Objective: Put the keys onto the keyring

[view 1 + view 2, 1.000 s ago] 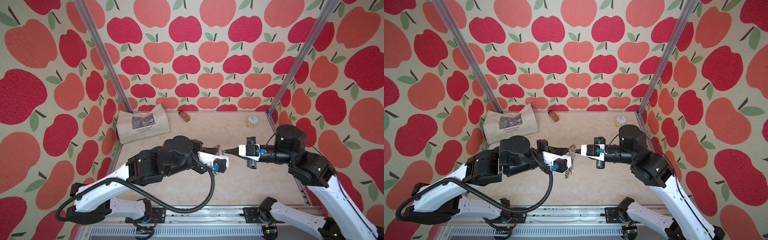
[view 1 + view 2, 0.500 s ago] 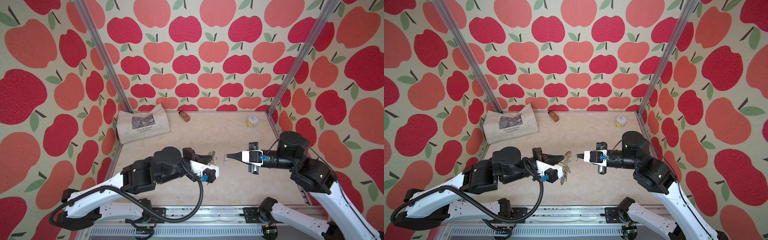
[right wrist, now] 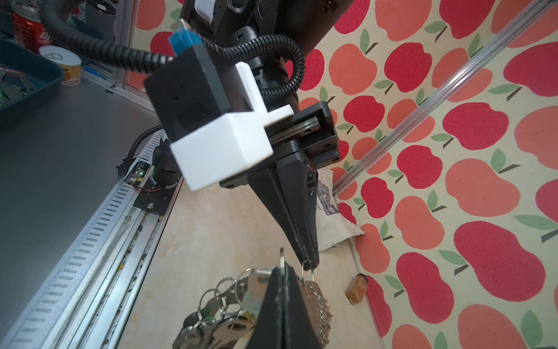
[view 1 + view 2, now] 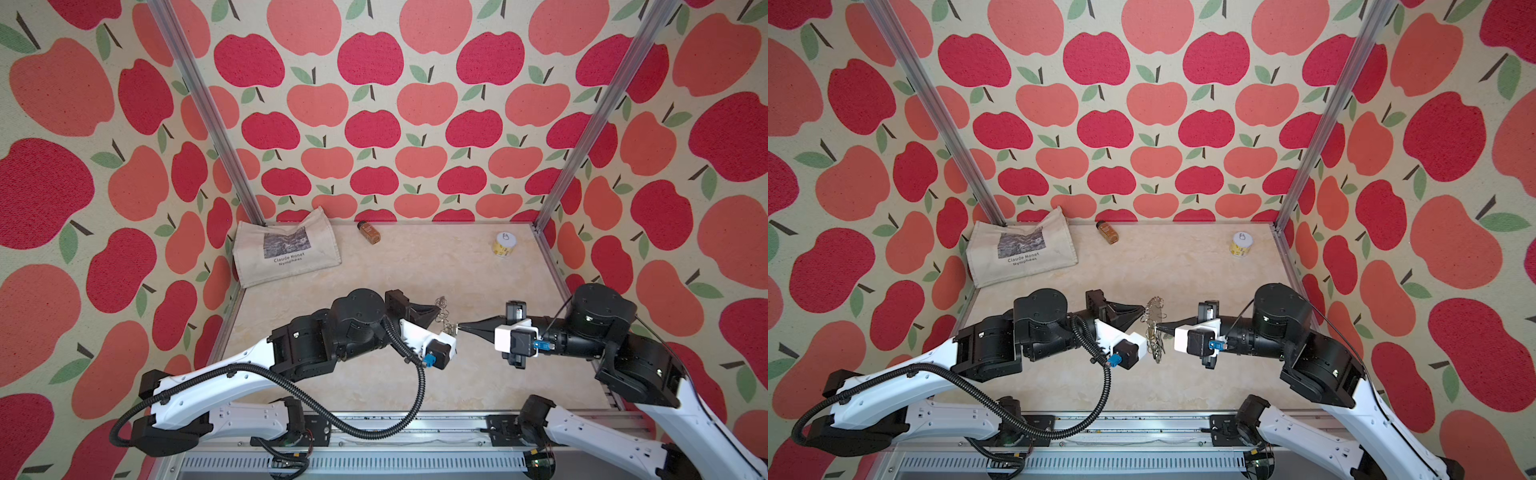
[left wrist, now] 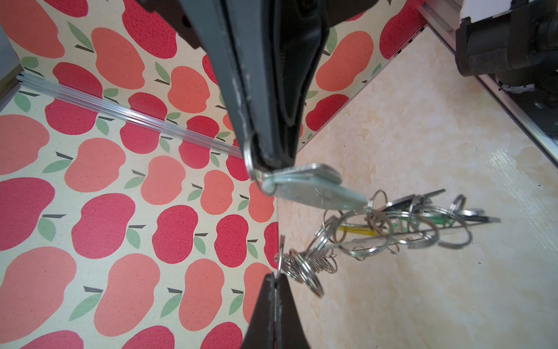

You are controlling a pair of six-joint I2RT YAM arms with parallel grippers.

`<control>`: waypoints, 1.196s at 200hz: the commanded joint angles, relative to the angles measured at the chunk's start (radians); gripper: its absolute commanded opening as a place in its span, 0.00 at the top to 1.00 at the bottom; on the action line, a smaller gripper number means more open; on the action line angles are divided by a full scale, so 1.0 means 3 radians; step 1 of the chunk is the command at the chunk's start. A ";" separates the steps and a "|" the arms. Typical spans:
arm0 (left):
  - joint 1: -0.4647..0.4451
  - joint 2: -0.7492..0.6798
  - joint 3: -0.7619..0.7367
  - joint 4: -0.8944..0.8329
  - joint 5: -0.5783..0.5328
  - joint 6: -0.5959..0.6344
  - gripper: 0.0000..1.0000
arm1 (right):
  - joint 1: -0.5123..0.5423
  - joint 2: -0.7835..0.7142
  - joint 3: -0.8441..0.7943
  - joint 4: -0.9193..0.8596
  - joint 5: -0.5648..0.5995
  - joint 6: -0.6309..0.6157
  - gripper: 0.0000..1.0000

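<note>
Silvery metal is bunching between two arms over the middle of the bench [image 4: 478, 270], where one keyring [image 4: 1152, 332] is hanging clear of the surface in both top views. It is a grey plate edged with split rings [image 5: 305, 266] too crowded to count. The left fingers, pressed together, are pinching a single split ring at the plate's end. The right fingers, also pressed together, are pinching one separate ring, and the keys [image 5: 314, 190] are dangling from it: one small metal key lying against one pale mint tag. The tag's far tip is touching a ring on the plate, though whether it is threaded through cannot be told. One green tag and one yellow tag are showing among the things already hanging on the plate. Three other things are sitting along the far edge, well apart from the arms: one printed tote bag [image 4: 286, 249] at the far left, one brown spice jar [image 4: 369, 232] lying on its side near the far middle, and one small can [image 4: 505, 244] standing upright at the far right.
</note>
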 commanded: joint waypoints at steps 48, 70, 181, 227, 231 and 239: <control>-0.0034 -0.0073 0.0102 0.0216 0.0057 0.0096 1.00 | 0.0029 0.0002 -0.0080 -0.0002 0.0431 -0.0154 1.00; -0.0048 -0.0091 0.0093 0.0234 0.0082 0.0091 1.00 | 0.0033 0.0019 -0.0118 0.0000 0.0584 -0.0210 1.00; -0.0056 -0.0151 0.0056 0.0234 0.0120 0.0051 1.00 | 0.0034 0.0069 -0.0081 -0.0041 0.0509 -0.0205 1.00; -0.0056 -0.0144 0.0065 0.0219 0.0135 0.0054 1.00 | 0.0034 0.0078 -0.0074 -0.0015 0.0451 -0.0191 1.00; -0.0056 -0.0142 0.0066 0.0218 0.0140 0.0051 1.00 | 0.0034 0.0076 -0.0072 -0.0009 0.0443 -0.0186 1.00; -0.0056 -0.0142 0.0071 0.0211 0.0148 0.0047 1.00 | 0.0034 0.0078 -0.0067 0.0008 0.0438 -0.0185 1.00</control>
